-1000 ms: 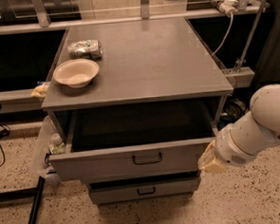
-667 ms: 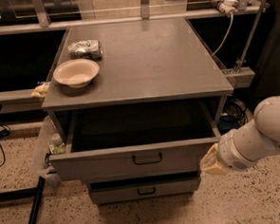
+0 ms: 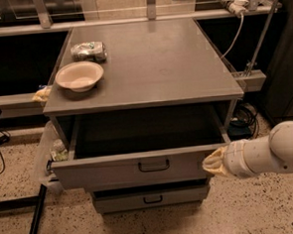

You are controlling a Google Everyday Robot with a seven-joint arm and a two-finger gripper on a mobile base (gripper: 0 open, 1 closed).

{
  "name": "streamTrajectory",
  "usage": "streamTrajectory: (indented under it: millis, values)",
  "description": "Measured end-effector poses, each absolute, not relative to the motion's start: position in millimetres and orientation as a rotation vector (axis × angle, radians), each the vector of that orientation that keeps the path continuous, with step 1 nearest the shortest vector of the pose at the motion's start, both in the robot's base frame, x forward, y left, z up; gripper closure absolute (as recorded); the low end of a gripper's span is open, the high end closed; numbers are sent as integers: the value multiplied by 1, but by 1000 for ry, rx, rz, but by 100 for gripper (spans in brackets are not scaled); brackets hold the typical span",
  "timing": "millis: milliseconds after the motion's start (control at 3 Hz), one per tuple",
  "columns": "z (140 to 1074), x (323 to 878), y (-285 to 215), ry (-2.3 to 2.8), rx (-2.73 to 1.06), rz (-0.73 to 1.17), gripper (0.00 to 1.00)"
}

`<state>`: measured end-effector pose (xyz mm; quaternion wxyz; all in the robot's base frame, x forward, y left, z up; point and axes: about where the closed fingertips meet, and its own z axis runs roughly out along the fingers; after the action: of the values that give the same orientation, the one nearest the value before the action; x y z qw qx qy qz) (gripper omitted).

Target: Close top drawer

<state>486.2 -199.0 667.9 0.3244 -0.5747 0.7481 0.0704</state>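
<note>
The top drawer (image 3: 115, 169) is a wide grey metal drawer, pulled out from under the cabinet top, with a dark interior and a small black loop handle (image 3: 154, 165) at its centre. A lower grey drawer (image 3: 146, 198) with a matching handle sits beneath it, slightly out. My gripper (image 3: 212, 163) comes in from the right on a white arm and its tan tip is at the right end of the top drawer's front, touching or nearly touching it.
A beige bowl (image 3: 79, 76) and a crumpled silver packet (image 3: 88, 51) sit on the cabinet top (image 3: 158, 63) at the left. A plastic bag with a bottle (image 3: 55, 150) hangs at the cabinet's left. A black stand leg (image 3: 36, 220) lies on the speckled floor. Cables (image 3: 241, 115) at right.
My arm has moved a little to the left and lowered slightly, with the gripper tip still at the drawer's right front corner. The drawer's opening looks unchanged.
</note>
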Motion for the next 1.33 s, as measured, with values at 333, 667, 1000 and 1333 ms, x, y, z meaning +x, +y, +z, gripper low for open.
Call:
streamTrajectory:
  millis: [333, 667, 1000, 1333]
  values:
    - [665, 507, -194, 1865, -1476, 162, 100]
    - [666, 534, -189, 1791, -1451, 145, 100]
    - [670, 561, -185, 1750, -1438, 128, 100]
    - [675, 613, -184, 1730, -1425, 107, 100]
